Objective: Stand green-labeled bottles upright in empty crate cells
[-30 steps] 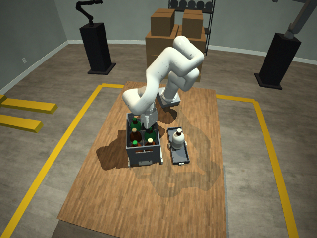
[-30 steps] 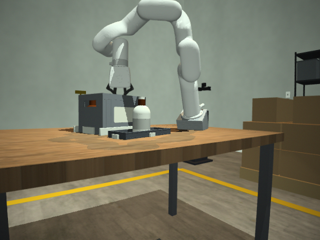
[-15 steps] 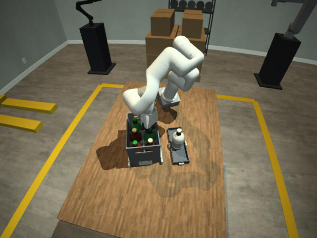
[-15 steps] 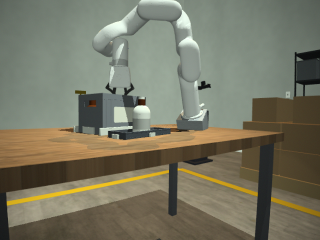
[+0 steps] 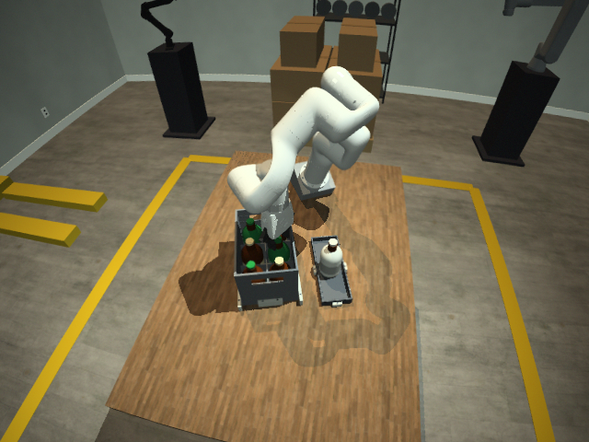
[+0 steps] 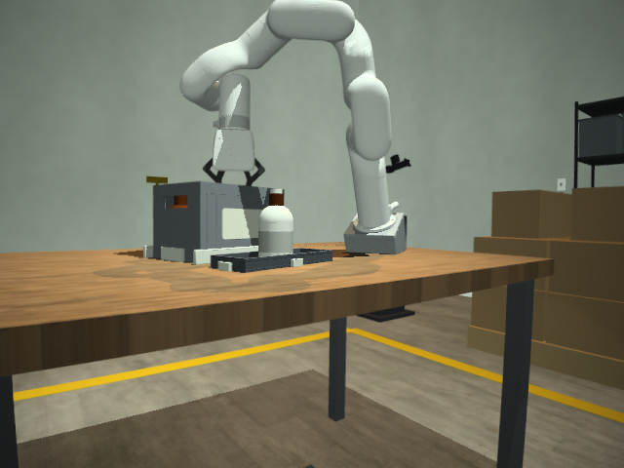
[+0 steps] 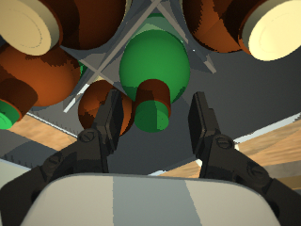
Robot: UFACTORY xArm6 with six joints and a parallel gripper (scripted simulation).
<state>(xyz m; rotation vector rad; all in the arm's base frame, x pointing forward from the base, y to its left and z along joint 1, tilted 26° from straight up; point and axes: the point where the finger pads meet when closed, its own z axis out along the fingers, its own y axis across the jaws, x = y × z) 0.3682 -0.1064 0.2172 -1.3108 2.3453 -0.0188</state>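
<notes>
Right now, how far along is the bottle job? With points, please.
Apparently nearly finished: the tray [image 5: 334, 290] [image 6: 272, 262] holds only an upright white-labeled bottle [image 5: 330, 261] [image 6: 275, 229]. Nothing is gripped; the open gripper [image 5: 276, 236] [image 6: 234, 183] [image 7: 156, 104] flanks a crate bottle [image 5: 278, 251] [image 7: 154, 61]. Probably left: lifting the gripper clear.

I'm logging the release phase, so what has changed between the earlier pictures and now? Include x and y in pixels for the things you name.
The tool's [image 5: 276, 234] [image 6: 234, 182] [image 7: 156, 101] fingers have spread outward. Whether that let go of a bottle can't be told. The dark background arm [image 5: 155, 24] [image 6: 398, 163] rose slightly. Crate [image 5: 247, 287] [image 6: 175, 229], tray [image 5: 335, 287] [image 6: 272, 261] and white bottle [image 5: 330, 261] [image 6: 276, 226] stayed put.
</notes>
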